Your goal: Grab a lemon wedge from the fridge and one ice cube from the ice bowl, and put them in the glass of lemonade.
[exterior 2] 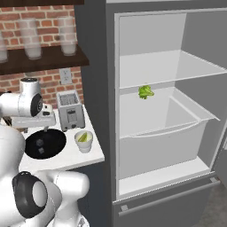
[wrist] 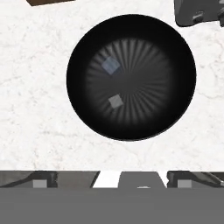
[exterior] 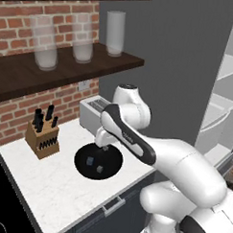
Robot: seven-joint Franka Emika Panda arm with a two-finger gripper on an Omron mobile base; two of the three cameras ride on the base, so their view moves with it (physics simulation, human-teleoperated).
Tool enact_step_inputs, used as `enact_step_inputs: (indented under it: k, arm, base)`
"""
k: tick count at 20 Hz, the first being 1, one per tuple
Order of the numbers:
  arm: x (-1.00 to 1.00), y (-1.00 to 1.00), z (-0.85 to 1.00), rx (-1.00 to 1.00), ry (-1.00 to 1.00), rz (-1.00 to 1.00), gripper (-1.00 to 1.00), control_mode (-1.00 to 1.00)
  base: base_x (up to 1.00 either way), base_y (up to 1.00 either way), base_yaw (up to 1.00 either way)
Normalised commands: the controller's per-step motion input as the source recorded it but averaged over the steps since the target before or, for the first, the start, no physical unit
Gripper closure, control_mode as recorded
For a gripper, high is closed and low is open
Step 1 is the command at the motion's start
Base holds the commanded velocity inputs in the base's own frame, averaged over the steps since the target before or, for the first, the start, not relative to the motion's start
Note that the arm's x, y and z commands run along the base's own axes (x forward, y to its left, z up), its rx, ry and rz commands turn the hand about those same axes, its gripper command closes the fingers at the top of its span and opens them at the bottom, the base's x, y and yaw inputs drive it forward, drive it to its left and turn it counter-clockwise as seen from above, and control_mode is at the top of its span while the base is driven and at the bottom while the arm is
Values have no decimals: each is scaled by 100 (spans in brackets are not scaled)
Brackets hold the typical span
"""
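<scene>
Glossy black ice bowl (wrist: 131, 35), marble-look counter (wrist: 35, 109)

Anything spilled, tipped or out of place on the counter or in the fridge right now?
Nothing spilled or tipped. The fridge door stands open, with a green item on a shelf. The ice bowl sits flat holding two ice cubes, and the glass of lemonade stands upright beside it with a wedge in it.

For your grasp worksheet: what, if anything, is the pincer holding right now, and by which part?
Nothing. The pincer is open above the ice bowl; both ice cubes lie loose inside it.
</scene>
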Motion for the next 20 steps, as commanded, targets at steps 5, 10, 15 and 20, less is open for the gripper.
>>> enact_step_inputs:
  k: [5,10,15,20]
  arm:
    - [0,29,-21,-4,3,0,-100,-100]
    - [0,1,-62,0,-9,0,-100,-100]
    - [1,0,-70,0,-1,0,-100,-100]
    - [0,0,-41,0,0,0,-100,-100]
  base:
    - [0,0,0]
    - [0,0,0]
    - [0,0,0]
    - [0,0,0]
